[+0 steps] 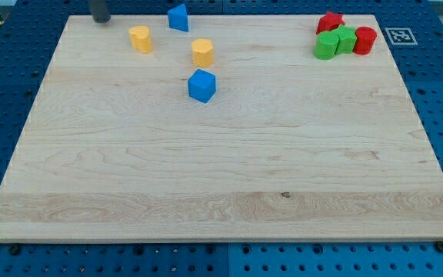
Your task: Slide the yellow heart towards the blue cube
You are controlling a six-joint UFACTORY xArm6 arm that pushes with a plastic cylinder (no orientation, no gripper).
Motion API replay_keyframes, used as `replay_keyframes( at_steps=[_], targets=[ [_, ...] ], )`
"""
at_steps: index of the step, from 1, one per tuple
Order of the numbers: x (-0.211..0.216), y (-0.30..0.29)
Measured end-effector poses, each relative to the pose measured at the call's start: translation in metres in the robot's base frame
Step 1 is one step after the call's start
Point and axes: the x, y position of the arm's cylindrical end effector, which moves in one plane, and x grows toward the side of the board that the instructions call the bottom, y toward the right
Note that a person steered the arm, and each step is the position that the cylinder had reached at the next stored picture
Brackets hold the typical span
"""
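- Tip (100, 21) sat at our board's (221, 177) top left, touching nothing.
- Heart (202, 51) lay just to its right, cube (201, 85) farther right and below.

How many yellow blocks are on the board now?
2. One yellow block lies near the view's top left; the other yellow block lies right of it, just above the blue cube. None seems hidden.

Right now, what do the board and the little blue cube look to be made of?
The board looks like pale unpainted wood: grain lines and a small dark knot show. The blue cube has a flat, even, matte colour; painted wood or plastic, I cannot tell which.
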Motion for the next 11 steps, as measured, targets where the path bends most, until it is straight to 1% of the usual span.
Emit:
replay_keyframes(
  at_steps=[1, 2, 4, 5, 6, 7, 11],
  targets=[
    [-0.001, 0.009],
    [0.005, 0.04],
    [0.053, 0.055],
    [0.067, 0.063],
    [0.055, 0.069],
    [0.079, 0.086],
    [0.231, 0.135]
  ],
)
